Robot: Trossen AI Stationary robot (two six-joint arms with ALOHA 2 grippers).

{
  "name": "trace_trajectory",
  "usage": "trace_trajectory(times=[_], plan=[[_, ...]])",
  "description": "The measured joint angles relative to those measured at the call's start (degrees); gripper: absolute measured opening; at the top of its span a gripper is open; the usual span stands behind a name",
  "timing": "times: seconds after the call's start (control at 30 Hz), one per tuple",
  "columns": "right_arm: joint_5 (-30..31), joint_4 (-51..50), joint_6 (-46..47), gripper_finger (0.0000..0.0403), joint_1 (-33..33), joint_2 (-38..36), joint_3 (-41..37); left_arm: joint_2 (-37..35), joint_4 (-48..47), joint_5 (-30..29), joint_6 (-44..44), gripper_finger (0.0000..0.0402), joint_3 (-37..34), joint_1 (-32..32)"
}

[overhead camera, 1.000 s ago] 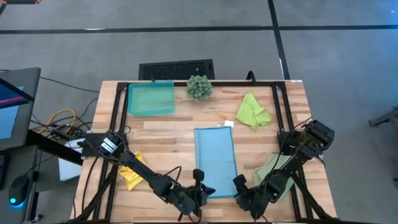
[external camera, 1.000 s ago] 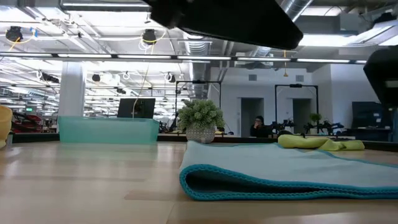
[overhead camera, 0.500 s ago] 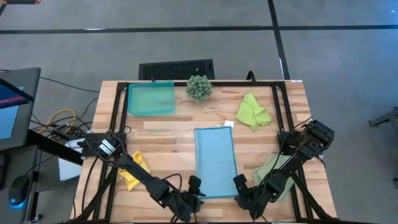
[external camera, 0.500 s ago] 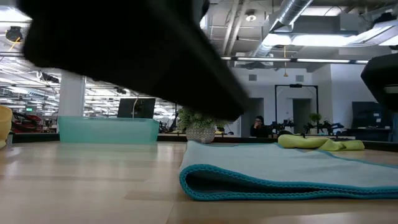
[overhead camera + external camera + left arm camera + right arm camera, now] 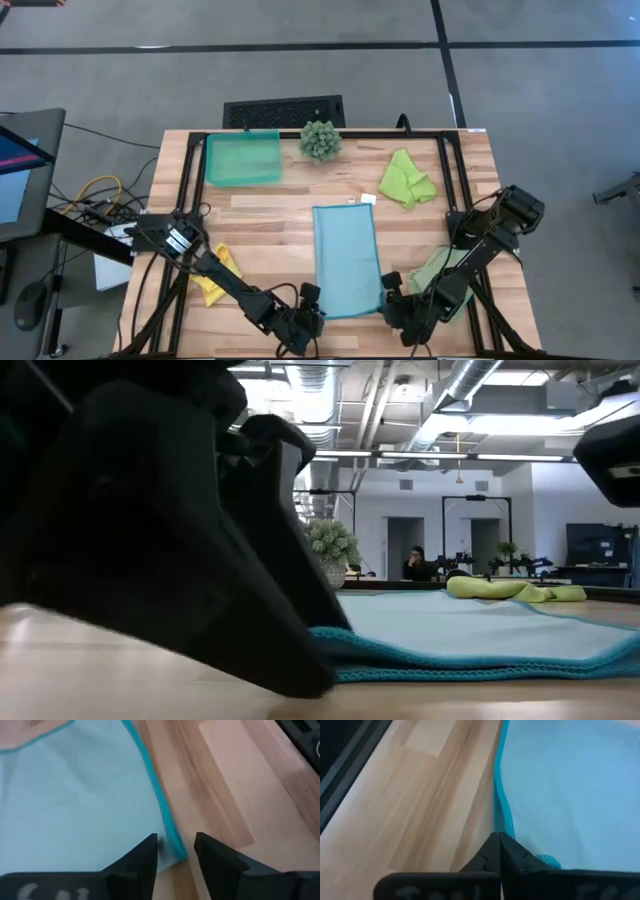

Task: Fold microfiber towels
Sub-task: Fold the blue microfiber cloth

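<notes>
The light blue towel (image 5: 347,260) lies folded into a long strip at the table's middle. My left gripper (image 5: 176,854) is open at the towel's near left corner, one finger over the cloth and one over bare wood, the teal hem between them. My right gripper (image 5: 500,851) is shut on the towel at its near right corner. A lime green towel (image 5: 407,178) lies crumpled at the far right. At the near left lies a yellow towel (image 5: 213,277). A sage green towel (image 5: 441,268) lies under my right arm. My left gripper has the towel's hem (image 5: 172,846) between its open fingers; I cannot tell whether either finger touches the cloth. My right gripper pinches the hemmed right edge (image 5: 504,831) by the near corner between its two fingers. It slants down from the near right. The hem by it (image 5: 622,644) stands slightly raised, and the remaining cloth lies flat on the table.
A teal tray (image 5: 242,159) and a spiky green plant (image 5: 320,140) stand along the far edge. A black frame (image 5: 185,210) runs around the tabletop. Bare wood (image 5: 270,230) shows on both sides of the blue strip.
My left gripper has come down to the table at the blue towel's near left corner and now fills the low view's left. The towel's near end, a rounded fold before, lies flatter, and its right part has risen a little with my right gripper.
</notes>
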Motion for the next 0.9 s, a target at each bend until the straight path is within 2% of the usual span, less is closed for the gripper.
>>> trace_trajectory(times=[0.17, 0.47, 0.6, 0.73, 0.9], plan=[[-2.8, 1.3, 1.0, 0.0036, 0.8, 0.6, 0.0, 1.2, -2.2, -1.0, 0.2, 0.0106, 1.7, -0.1], [-2.0, 3.4, -1.5, 0.0168, 2.8, 0.7, 0.1, 1.7, -3.2, -2.6, 1.5, 0.0050, 3.4, -1.1], [-0.6, 3.9, -3.3, 0.0205, 1.9, 1.5, -0.2, 1.7, -3.2, -2.6, 1.5, 0.0036, 3.5, -1.2], [-1.9, 3.7, -3.4, 0.0201, 0.9, 4.2, -1.0, 1.7, -3.0, -2.6, 1.2, 0.0030, 3.5, -1.2], [-2.2, 3.0, -3.3, 0.0129, 0.3, 5.5, -0.8, 1.7, -3.1, -2.8, 1.1, 0.0030, 3.5, -1.2]])
